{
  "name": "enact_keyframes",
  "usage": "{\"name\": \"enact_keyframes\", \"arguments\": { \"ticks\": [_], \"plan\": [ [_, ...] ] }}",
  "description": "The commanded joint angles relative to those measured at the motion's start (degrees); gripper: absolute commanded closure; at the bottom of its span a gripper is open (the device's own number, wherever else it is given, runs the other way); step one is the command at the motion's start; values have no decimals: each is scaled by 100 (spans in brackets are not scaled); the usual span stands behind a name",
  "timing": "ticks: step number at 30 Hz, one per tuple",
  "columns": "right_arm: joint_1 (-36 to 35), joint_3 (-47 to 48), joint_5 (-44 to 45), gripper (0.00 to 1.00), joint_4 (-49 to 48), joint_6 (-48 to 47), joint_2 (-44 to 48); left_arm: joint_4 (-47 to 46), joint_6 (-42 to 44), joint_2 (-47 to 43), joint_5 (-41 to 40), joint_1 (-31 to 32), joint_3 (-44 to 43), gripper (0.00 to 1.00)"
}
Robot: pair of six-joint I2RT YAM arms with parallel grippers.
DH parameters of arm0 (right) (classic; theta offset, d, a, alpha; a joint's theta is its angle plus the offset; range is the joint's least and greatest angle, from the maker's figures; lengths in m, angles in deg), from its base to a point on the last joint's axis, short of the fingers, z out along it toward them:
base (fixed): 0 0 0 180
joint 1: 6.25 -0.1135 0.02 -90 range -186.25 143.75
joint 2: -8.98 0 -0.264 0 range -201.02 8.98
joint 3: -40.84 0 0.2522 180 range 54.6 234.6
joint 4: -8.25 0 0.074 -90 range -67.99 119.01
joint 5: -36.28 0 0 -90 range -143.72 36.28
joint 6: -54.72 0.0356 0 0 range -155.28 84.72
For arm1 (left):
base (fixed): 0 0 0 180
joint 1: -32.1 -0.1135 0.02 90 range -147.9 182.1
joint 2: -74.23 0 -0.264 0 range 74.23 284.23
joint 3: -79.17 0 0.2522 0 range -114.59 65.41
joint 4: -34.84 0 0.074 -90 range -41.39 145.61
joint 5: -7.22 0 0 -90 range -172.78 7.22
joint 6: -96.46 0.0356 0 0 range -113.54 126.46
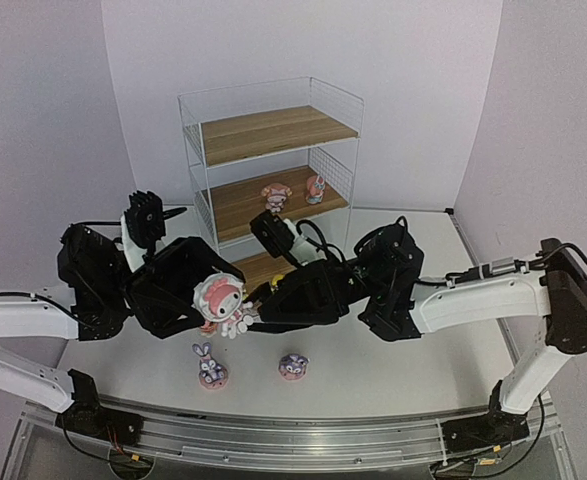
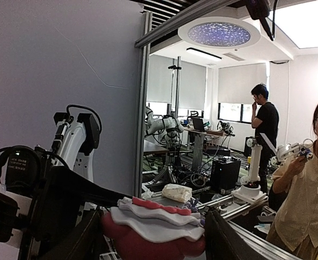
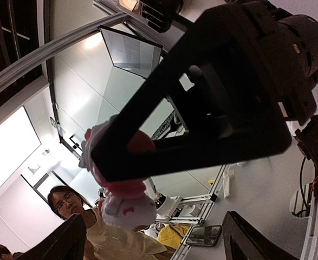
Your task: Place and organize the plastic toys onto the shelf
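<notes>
My left gripper (image 1: 216, 300) is shut on a pink-white figurine (image 1: 222, 296) and holds it above the table in front of the shelf (image 1: 269, 134). In the left wrist view the figurine (image 2: 154, 227) sits between the dark fingers (image 2: 78, 238). My right gripper (image 1: 260, 303) is open and empty, just right of the held figurine. Its wrist view looks up at the figurine (image 3: 118, 195) and the left gripper's black frame. Two pink-white figurines (image 1: 276, 196) (image 1: 315, 188) stand on the middle board. Two purple-blue bunnies (image 1: 210, 367) (image 1: 293, 366) stand on the table nearer the front.
The shelf's top board (image 1: 273, 130) is bare. The bottom board (image 1: 261, 268) is mostly hidden behind both grippers. A small yellow thing (image 1: 273, 296) shows between the arms. A metal rail (image 1: 293, 440) runs along the table's near edge. People stand beyond the table.
</notes>
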Motion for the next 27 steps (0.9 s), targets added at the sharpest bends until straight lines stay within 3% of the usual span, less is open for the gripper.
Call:
{"name": "enact_keyframes", "arguments": {
  "ticks": [1, 4, 8, 11, 13, 16, 21, 25, 27],
  "plan": [
    [69, -209, 235, 12, -205, -73, 268, 1200, 849, -673, -437, 28, -52, 100],
    [113, -362, 257, 9, -187, -162, 352, 1994, 1234, -977, -658, 29, -173, 100],
    [211, -859, 574, 8, 77, -651, 696, 3375, 1600, -1212, -1556, 28, -473, 100],
    [312, -1170, 1075, 7, 1331, -1714, 1161, 4024, 1604, -1298, -2152, 28, -540, 100],
    [311, -1242, 1640, 6, 2838, -2765, 1676, 4199, 1534, -1308, -2339, 28, -528, 100],
    [313, -1321, 2385, 7, 4027, -3509, 2317, 4525, 1498, -1268, -2557, 29, -552, 100],
    [311, -1105, 2627, 7, 5696, -4544, 2944, 4886, 2020, -1191, -2007, 28, -540, 100],
    [302, -716, 1715, 6, 6648, -5524, 3026, 5184, 2847, -1126, -993, 28, -535, 100],
    [279, -432, 1054, 4, 7265, -6495, 2960, 5111, 3074, -1038, -440, 28, -524, 100]
  ]
}}
